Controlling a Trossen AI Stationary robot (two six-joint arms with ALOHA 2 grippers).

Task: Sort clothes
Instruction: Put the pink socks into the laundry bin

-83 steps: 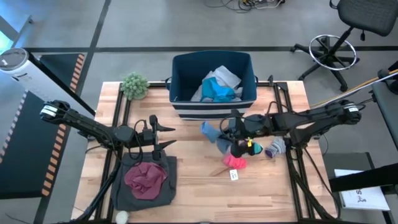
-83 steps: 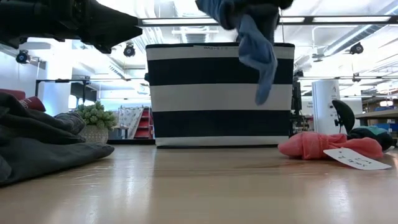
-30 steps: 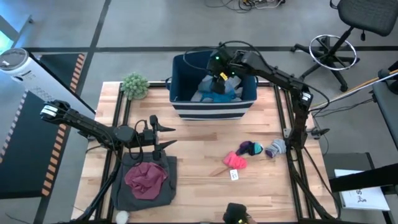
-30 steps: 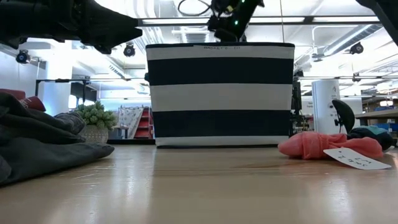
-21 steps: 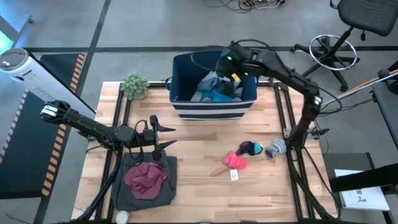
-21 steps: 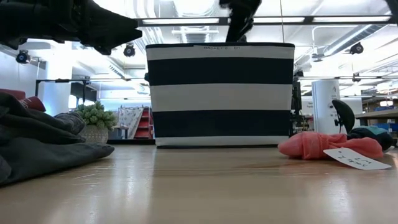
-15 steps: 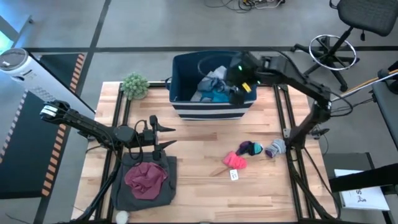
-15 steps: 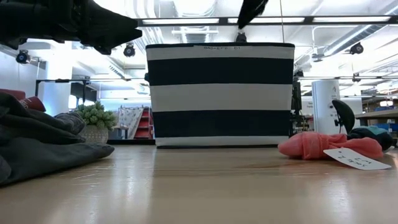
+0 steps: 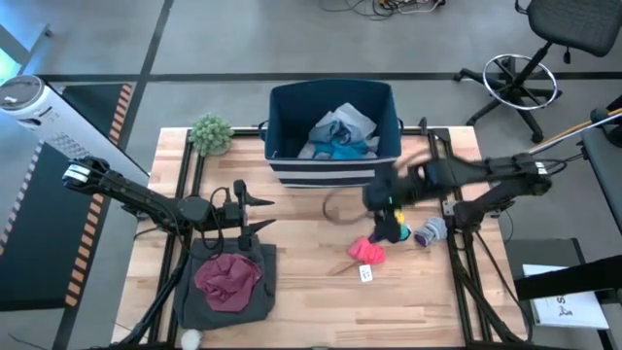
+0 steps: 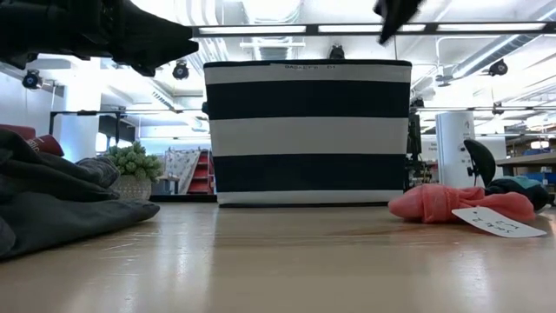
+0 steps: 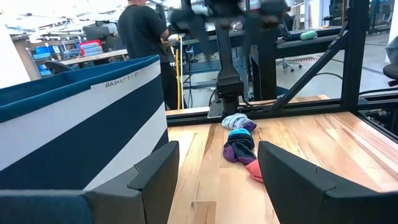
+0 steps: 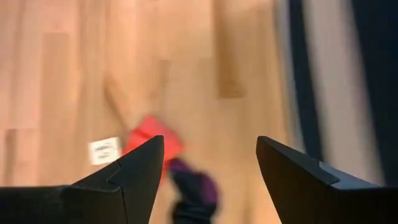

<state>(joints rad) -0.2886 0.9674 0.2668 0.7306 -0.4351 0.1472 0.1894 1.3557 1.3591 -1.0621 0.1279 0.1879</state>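
Observation:
The navy-and-white striped bin (image 9: pixel 333 165) stands at the table's far middle with white, grey and teal clothes (image 9: pixel 338 134) inside. A pink sock (image 9: pixel 366 251), a purple sock (image 9: pixel 398 231) and a grey-blue sock (image 9: pixel 431 231) lie on the wood to the right. My right gripper (image 9: pixel 389 224) hangs open high above them; in its wrist view (image 12: pixel 209 149) the pink sock (image 12: pixel 149 140) and purple sock (image 12: pixel 194 186) show below. A maroon garment (image 9: pixel 228 277) lies on a dark grey one (image 9: pixel 225 292) at the near left. My left gripper (image 9: pixel 260 214) waits open above that pile's far edge.
A white tag (image 9: pixel 365 274) lies by the pink sock. A small green plant (image 9: pixel 211 133) stands left of the bin. Bare wood lies between the pile and the socks. A person (image 11: pixel 143 31) stands in the room beyond the table.
My right gripper has swung from over the bin toward the table's near edge and down, and now hangs above the socks on the right. The socks and the left pile have stayed put.

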